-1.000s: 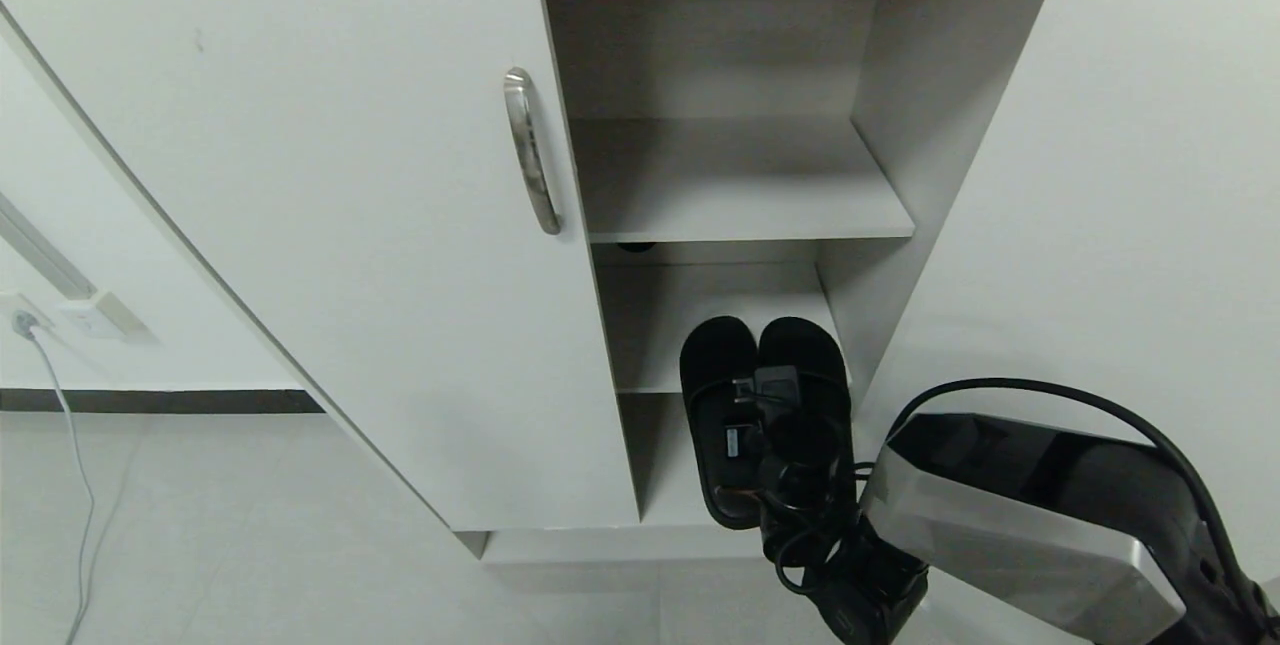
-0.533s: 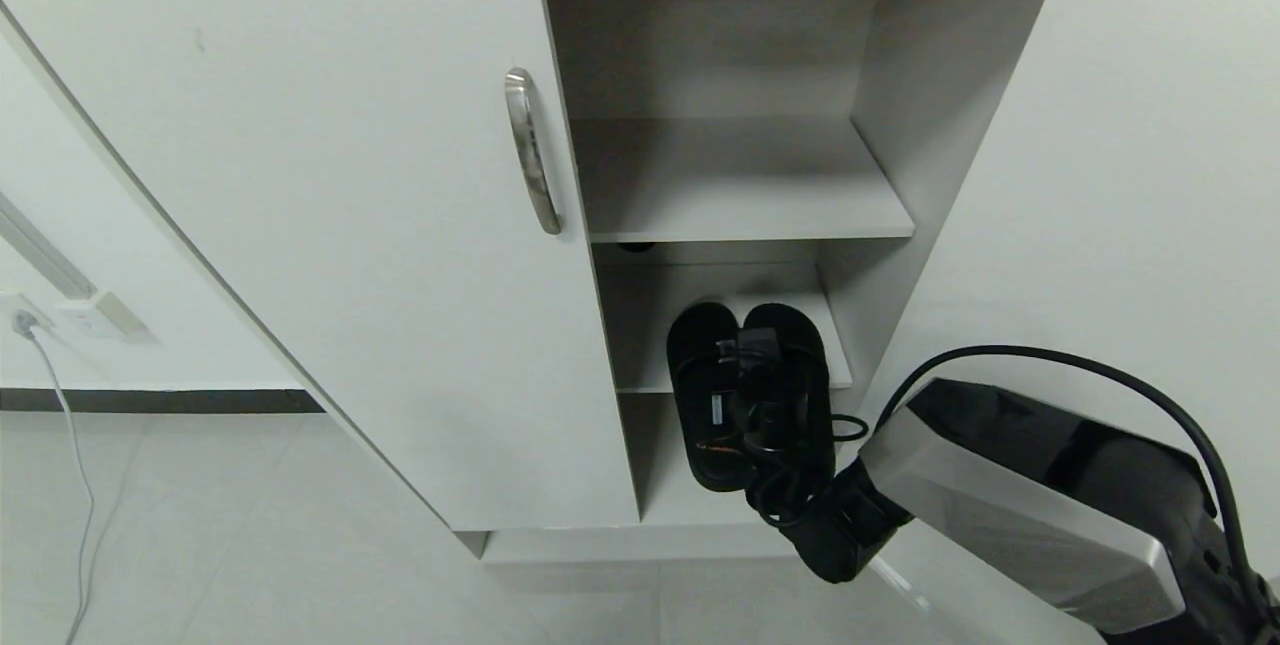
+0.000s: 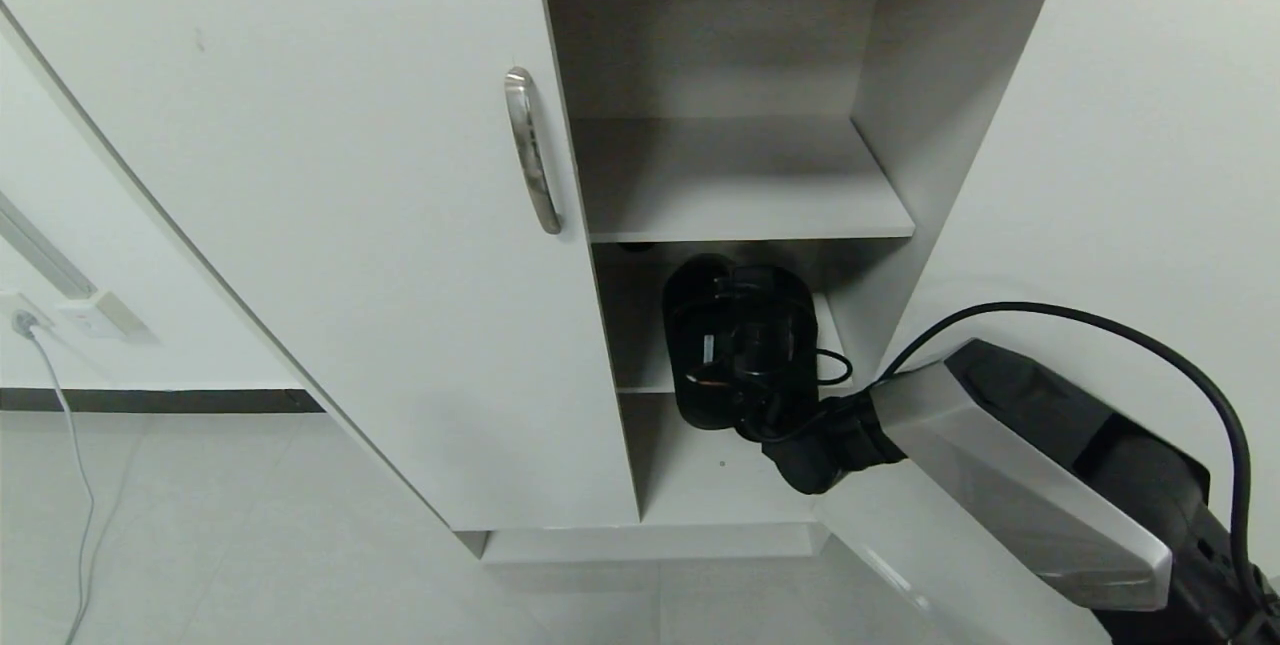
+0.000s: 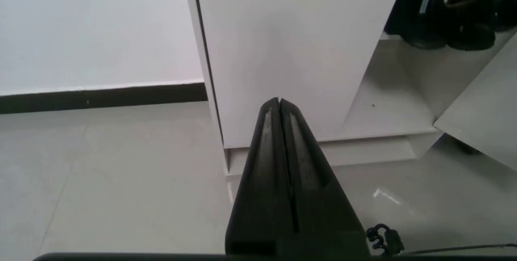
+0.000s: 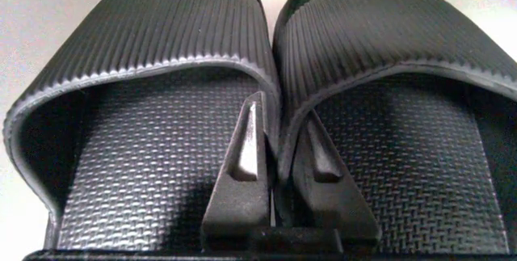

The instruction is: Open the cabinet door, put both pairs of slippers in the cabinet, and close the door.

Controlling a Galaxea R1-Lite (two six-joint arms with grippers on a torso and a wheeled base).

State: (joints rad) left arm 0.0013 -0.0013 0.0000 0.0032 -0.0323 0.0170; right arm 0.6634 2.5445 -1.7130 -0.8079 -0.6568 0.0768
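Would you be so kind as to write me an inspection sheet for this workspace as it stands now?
Surface: pale tiled floor in front of the white cabinet.
Job's things: right door swung open; left door shut; black slippers, one pair side by side, held at the middle shelf, toes inward.
Clutter: nothing seen.
Grippers: right gripper shut on the slippers' two inner strap edges; left gripper shut, holding nothing, above the floor near the cabinet's base.
Cables: black cable looping over the right arm; grey cord hanging from a wall socket.
Surroundings: white wall with dark skirting.
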